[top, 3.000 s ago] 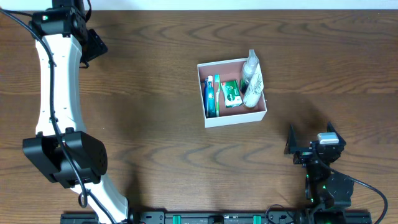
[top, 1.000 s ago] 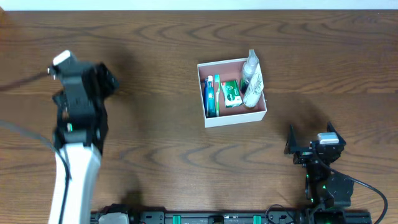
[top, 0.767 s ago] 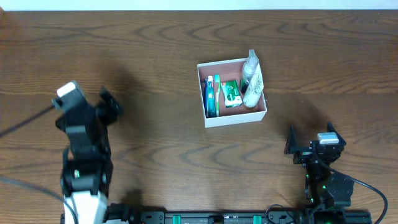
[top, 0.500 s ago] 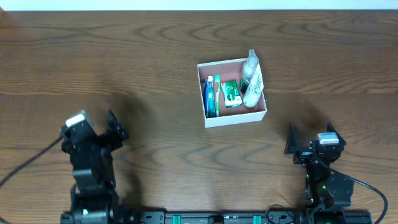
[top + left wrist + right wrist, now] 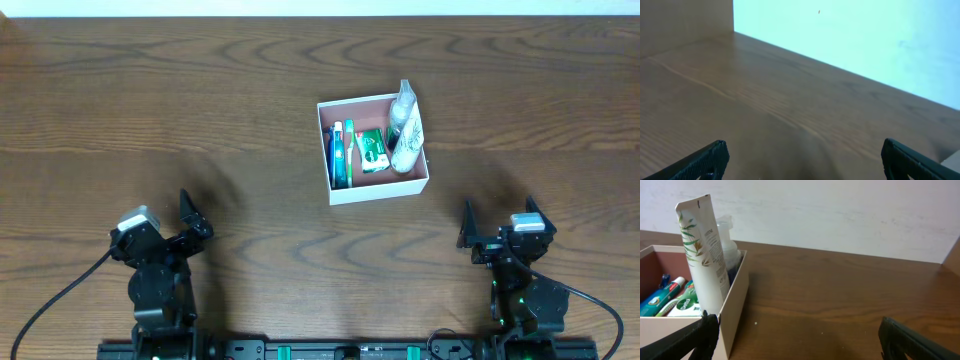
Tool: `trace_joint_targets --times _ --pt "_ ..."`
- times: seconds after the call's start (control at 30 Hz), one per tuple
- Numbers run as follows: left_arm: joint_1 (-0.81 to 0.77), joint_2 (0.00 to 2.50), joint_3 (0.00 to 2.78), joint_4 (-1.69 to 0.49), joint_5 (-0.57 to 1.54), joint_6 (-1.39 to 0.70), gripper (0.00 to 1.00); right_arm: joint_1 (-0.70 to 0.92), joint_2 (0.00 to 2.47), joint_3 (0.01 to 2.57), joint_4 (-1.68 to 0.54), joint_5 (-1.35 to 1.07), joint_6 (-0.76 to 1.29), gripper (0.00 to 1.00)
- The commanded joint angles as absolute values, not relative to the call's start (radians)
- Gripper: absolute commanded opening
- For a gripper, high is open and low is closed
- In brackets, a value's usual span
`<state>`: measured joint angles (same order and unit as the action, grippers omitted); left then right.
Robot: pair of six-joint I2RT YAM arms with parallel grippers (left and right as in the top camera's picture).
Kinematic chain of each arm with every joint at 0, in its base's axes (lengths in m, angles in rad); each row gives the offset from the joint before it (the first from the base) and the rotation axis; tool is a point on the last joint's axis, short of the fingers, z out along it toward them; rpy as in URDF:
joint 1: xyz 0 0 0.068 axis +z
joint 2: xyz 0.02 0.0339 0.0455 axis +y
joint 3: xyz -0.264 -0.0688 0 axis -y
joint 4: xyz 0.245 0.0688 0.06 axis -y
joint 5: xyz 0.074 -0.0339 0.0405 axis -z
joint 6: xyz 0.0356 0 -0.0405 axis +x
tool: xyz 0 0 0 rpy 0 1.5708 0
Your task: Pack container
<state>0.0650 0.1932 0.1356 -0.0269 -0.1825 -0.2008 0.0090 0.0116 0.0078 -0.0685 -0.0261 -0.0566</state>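
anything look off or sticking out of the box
Only mildly: the white tube stands on end at the right side of the container, rising well above the rim beside a clear bottle. Nothing looks spilled.

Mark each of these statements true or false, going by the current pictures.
1. The container has no lid on. True.
2. The left gripper holds something. False: it is open and empty, near the table's front edge.
3. The white tube stands upright inside the container. True.
4. The right gripper is shut on the container's wall. False: its jaws are open with nothing between them, and it sits apart from the container.
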Motion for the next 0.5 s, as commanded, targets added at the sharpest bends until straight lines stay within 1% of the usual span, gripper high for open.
trace_joint_targets --times 0.0,0.37,0.47 --pt "0.066 0.178 0.104 -0.005 -0.175 -0.179 0.98 0.027 0.005 0.006 -0.072 -0.019 -0.068 0.99" --pt "0.066 0.052 0.008 -0.002 -0.175 -0.176 0.98 0.027 0.005 0.006 -0.072 -0.019 -0.068 0.99" --pt "0.066 0.014 0.004 -0.034 -0.175 -0.163 0.98 0.027 0.005 0.006 -0.072 -0.019 -0.068 0.99"
